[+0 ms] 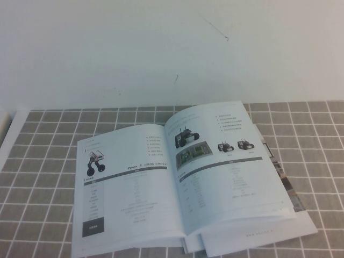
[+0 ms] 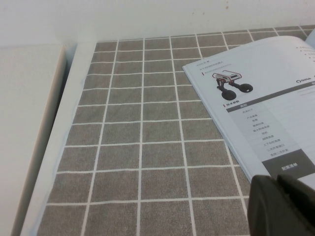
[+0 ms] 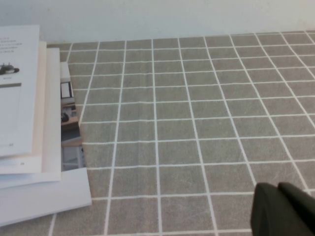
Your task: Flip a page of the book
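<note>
The book lies open and flat on the grey tiled cloth. Its right-hand leaf is the page, with small black wheeled-robot pictures, a grey bar and a table. The left-hand leaf shows a white two-wheeled robot and a black square. Neither gripper shows in the high view. My left gripper is shut and empty, held well above the table, nearer me than the book. My right gripper is shut and empty over bare cloth, well to the right of the book and its page.
Colourful-edged magazine sheets stick out beneath the book's right side and also show in the right wrist view. A white board lies beyond the cloth's left edge. A white wall stands behind the table.
</note>
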Action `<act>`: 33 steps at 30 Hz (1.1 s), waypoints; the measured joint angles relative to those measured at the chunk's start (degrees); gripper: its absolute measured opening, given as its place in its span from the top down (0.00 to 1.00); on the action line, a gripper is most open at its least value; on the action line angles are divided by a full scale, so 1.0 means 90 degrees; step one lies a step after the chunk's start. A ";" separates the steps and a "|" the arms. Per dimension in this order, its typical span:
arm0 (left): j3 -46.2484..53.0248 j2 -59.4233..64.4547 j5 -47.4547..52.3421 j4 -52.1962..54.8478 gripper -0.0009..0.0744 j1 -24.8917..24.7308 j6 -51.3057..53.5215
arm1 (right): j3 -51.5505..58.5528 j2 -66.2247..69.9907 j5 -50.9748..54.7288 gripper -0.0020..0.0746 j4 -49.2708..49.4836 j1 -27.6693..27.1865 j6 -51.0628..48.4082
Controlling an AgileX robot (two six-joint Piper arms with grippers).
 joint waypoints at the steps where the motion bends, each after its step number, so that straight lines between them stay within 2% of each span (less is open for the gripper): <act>1: 0.0000 0.0000 0.0000 0.0000 0.99 0.0000 0.0000 | 0.0000 0.0000 0.0000 0.98 0.0000 0.0000 0.0000; 13: 0.0000 0.0000 0.0000 0.0194 0.99 0.0000 0.0071 | 0.0000 0.0000 -0.0069 0.98 -0.0124 0.0000 -0.0169; 15: 0.0000 0.0000 -0.0014 0.0209 0.99 0.0000 0.0095 | 0.0028 0.0000 -0.0246 0.98 -0.0151 0.0000 -0.0180; 19: 0.0029 0.0000 -0.0359 0.0246 0.99 0.0000 0.0122 | 0.0068 0.0000 -0.1584 0.98 -0.0377 0.0000 -0.0195; 27: 0.0040 0.0000 -0.3677 0.0555 0.99 0.0000 0.0427 | 0.0068 0.0000 -0.5152 0.98 -0.0623 0.0000 -0.0155; 33: 0.0040 0.0000 -0.5502 0.0581 0.99 0.0000 0.0427 | 0.0059 -0.0005 -0.6822 0.98 -0.0632 0.0000 -0.0139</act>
